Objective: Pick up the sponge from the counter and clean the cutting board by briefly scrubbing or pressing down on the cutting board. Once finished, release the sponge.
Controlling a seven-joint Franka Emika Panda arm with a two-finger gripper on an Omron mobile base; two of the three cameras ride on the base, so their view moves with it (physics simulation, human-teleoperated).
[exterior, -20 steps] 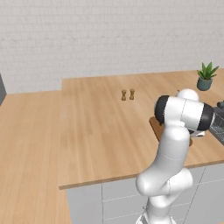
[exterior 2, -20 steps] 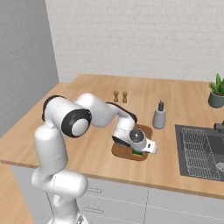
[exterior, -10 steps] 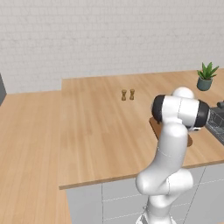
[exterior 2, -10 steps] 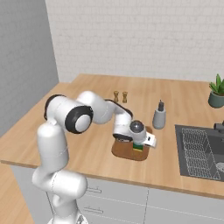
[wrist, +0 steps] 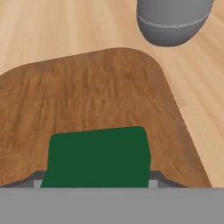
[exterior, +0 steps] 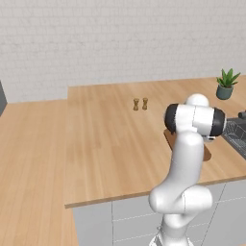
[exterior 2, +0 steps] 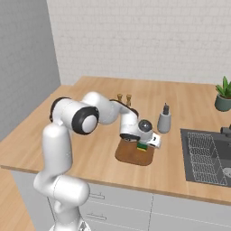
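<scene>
A: From the left base camera, what do you get?
B: The white arm (exterior: 185,158) rises in front of the desk (exterior: 105,139) and hides most of the work. A sliver of the cutting board (exterior: 169,138) shows beside the arm, close to the desk's front edge. Two small shakers (exterior: 140,104) stand further back, and a potted plant (exterior: 225,84) sits near the back right corner.

A: And the right base camera?
B: The cutting board (exterior 2: 128,155) lies near the front edge, just left of the sink (exterior 2: 207,155). The tool (exterior 2: 143,145) is down over the board's far right part, and the sponge (exterior 2: 143,147) sits under it, green over yellow, on the board. A grey soap bottle (exterior 2: 164,120) stands just behind the board.

A: Is the tool gripping the sponge?
B: In the hand camera the sponge (wrist: 97,158) sits between the two fingers (wrist: 39,178), its green face toward the lens, with a fingertip at each side. They look closed against it, so I read it as held. The board (wrist: 87,96) spreads beyond it, and the bottle's base (wrist: 173,19) stands on the desk past the board's corner.
</scene>
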